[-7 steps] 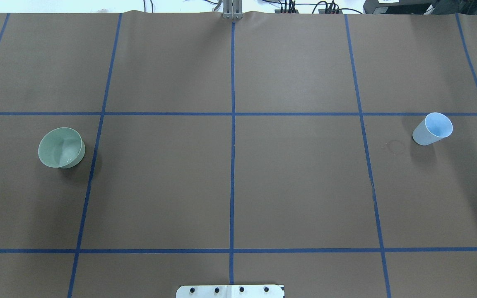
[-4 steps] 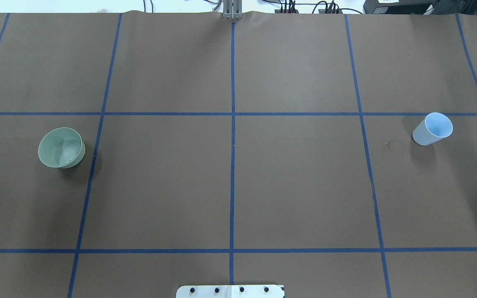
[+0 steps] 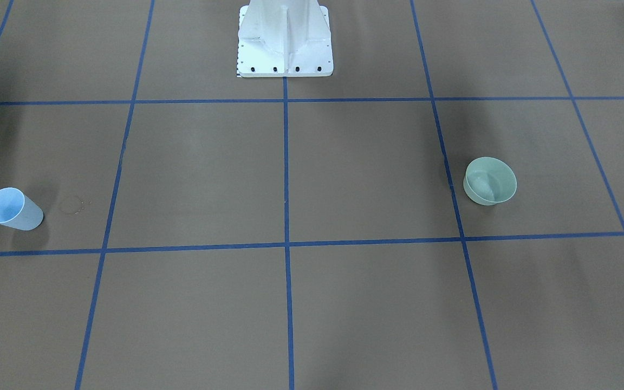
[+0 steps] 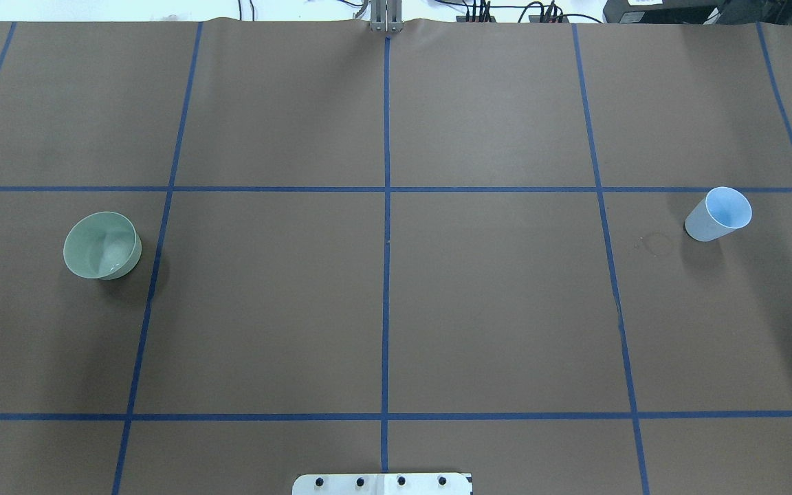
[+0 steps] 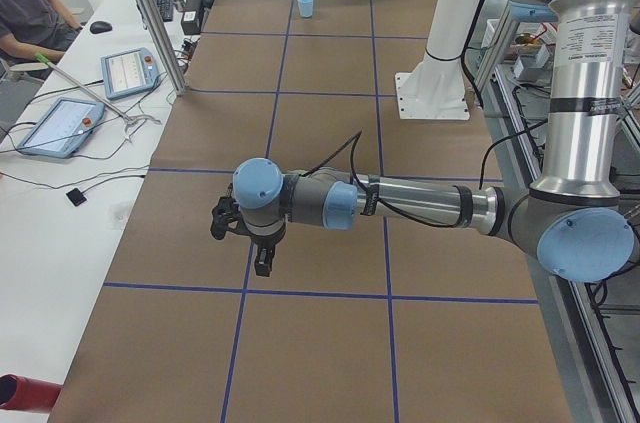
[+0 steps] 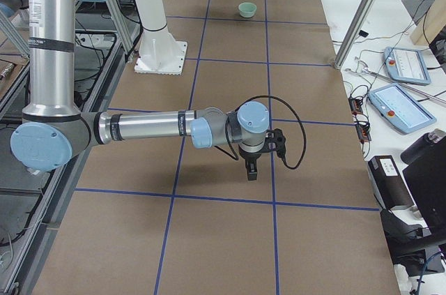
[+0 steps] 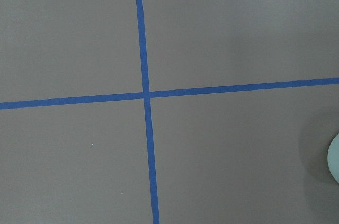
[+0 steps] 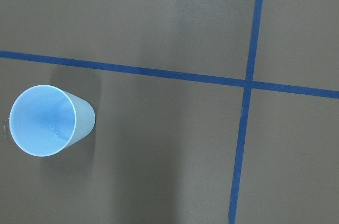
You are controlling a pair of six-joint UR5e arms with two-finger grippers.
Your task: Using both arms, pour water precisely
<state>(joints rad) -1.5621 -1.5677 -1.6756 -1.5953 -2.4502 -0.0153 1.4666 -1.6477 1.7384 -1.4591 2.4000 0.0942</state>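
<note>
Out from the white pedestal (image 4: 382, 483), the left arm (image 5: 420, 205) and right arm (image 6: 143, 126) are stretched level above the bench (image 4: 492, 309). Whether the left fingers (image 5: 262, 265) or right fingers (image 6: 251, 171) are parted cannot be told, but nothing is held. Farther out, no water is seen in the green bowl (image 4: 83, 240); the blue cup (image 4: 718, 214) is stood well apart.

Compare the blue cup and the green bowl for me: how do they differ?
The blue cup is tall, narrow and tapered; the green bowl is low and wide. The cup stands on the robot's right, the bowl on its left. Both stand upright, mouths up, with nothing touching them.
</note>
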